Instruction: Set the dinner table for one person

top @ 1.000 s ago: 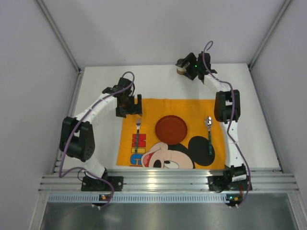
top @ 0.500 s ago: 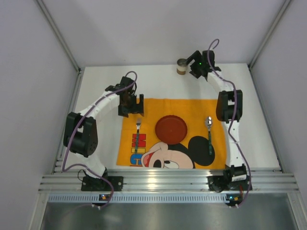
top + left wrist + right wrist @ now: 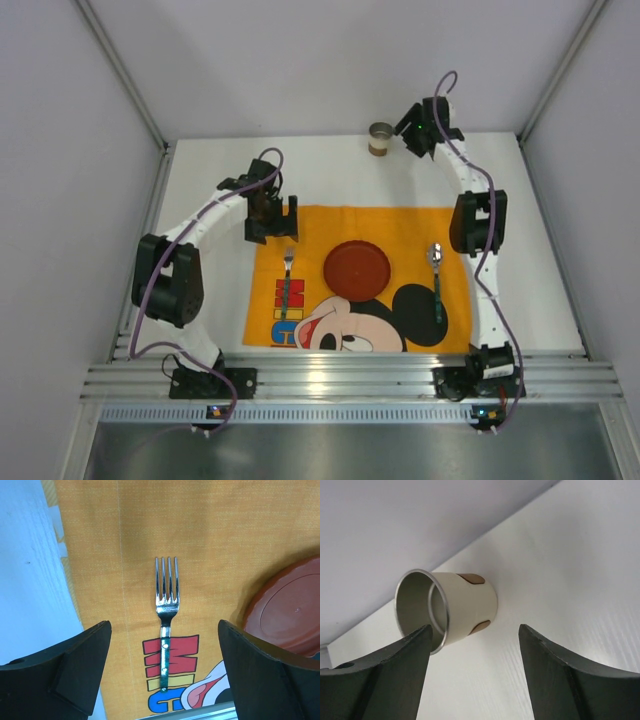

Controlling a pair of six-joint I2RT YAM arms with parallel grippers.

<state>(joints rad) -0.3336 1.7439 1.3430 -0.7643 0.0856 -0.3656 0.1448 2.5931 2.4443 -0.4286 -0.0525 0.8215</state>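
The white surface reaches from the ribbed rail at 6 o'clock to the lilac walls. On it lies an orange placemat with a fork at 9 o'clock, a red plate at the centre and a spoon at 3 o'clock. The left hand hangs spread over the mat's 11 o'clock corner. At 1 o'clock the right hand, fingers apart, faces an upright cup just beside it.

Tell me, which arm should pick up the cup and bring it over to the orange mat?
Probably the right. The right gripper is open just beside the cup at the far edge of the table. The left gripper hangs open over the fork on the mat, farther off.
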